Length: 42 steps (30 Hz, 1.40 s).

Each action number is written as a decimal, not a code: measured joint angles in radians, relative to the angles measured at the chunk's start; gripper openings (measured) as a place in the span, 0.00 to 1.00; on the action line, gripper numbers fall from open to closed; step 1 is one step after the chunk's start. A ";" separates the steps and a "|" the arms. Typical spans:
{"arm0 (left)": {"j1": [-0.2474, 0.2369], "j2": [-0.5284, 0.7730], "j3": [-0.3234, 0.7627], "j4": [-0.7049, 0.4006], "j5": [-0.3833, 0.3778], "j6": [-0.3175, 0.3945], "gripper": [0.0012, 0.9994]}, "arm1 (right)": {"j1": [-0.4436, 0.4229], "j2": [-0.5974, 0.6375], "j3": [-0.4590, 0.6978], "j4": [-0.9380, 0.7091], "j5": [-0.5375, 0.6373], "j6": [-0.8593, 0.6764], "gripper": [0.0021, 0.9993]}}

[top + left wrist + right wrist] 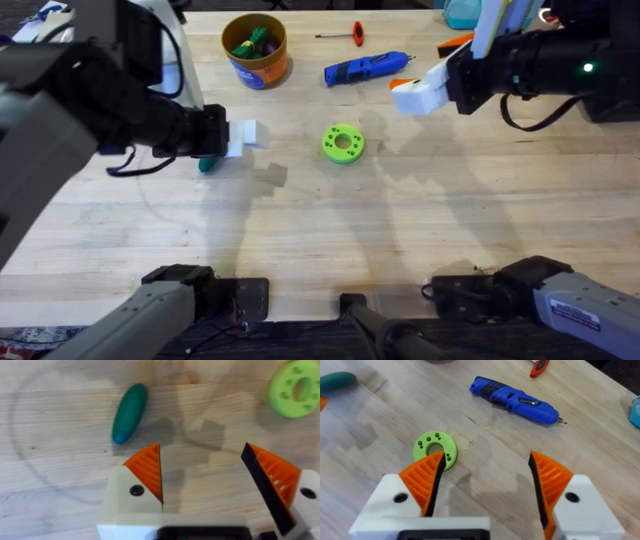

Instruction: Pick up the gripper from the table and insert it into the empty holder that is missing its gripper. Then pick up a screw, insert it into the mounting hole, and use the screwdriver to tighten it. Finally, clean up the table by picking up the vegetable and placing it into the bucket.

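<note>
With the vegetable [129, 413] lying on the table [330, 225] well short of the bucket [254, 50], cleanup looks not yet done, while the left gripper [205, 477] hovers spread and empty just beside the vegetable and the right gripper [487, 482] hangs spread and empty.

The teal vegetable [129, 413] lies flat on the worktop [420, 220]. The orange bucket [255, 50] stands upright, well apart, holding toys.
</note>
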 joint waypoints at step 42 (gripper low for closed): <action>0.169 0.486 0.071 0.103 -0.218 0.485 0.96 | 0.000 0.002 0.000 -0.022 0.000 0.003 0.99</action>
